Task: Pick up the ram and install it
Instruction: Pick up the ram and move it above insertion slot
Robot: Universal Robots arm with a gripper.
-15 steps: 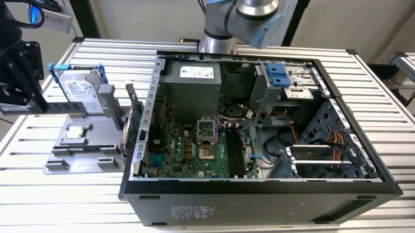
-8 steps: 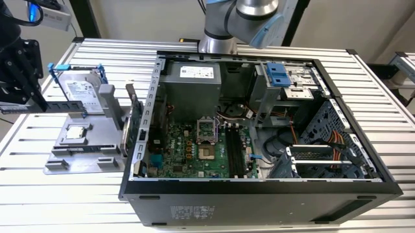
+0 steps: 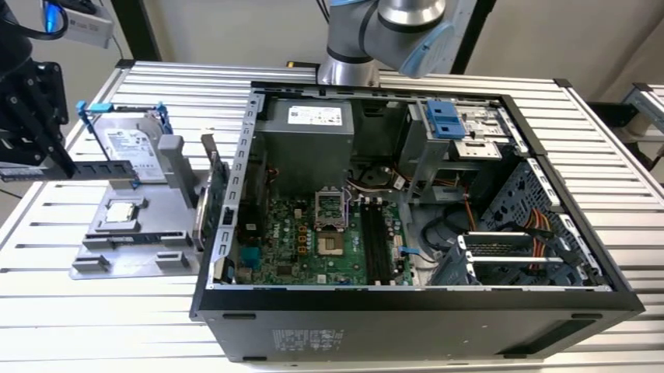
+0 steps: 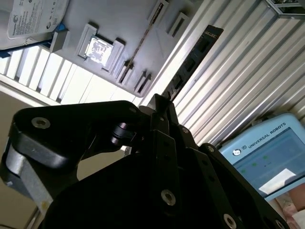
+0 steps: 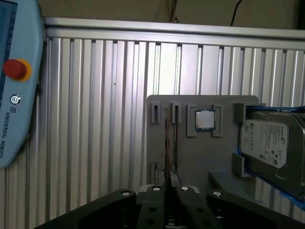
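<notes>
Hand [image 3: 52, 165] is clenched on the ram [image 3: 99, 166] at mid-left of the exterior view. The stick lies roughly level and looks lifted off the grey holder [image 3: 135, 249].

The first wrist view has the ram edge-on, a thin line running up from between the fingertips [image 5: 157, 193].

Risks for you:
- **Snag on the drive.** The far end of the stick overlaps the hard drive [image 3: 130, 144] and its blue frame [image 3: 99, 109] in the exterior view, but is well clear of them. A sideways swing lower down could catch it.
- **Twist in the grip.** The pinch is on thin board faces, and a jerk could turn the stick between the fingers.
- **Bad seating.** If the stick twists, it likely meets the memory slots [image 3: 379, 241] skewed and jams, or stresses the board.
- **Case wall.** The wall of the case [image 3: 241, 167] and the upright card beside it stand between the hand and the slots. Carried low, the stick could clip them.
- **Drop.** A dropped stick lands on the ribbed counter [image 3: 62, 326].
</notes>
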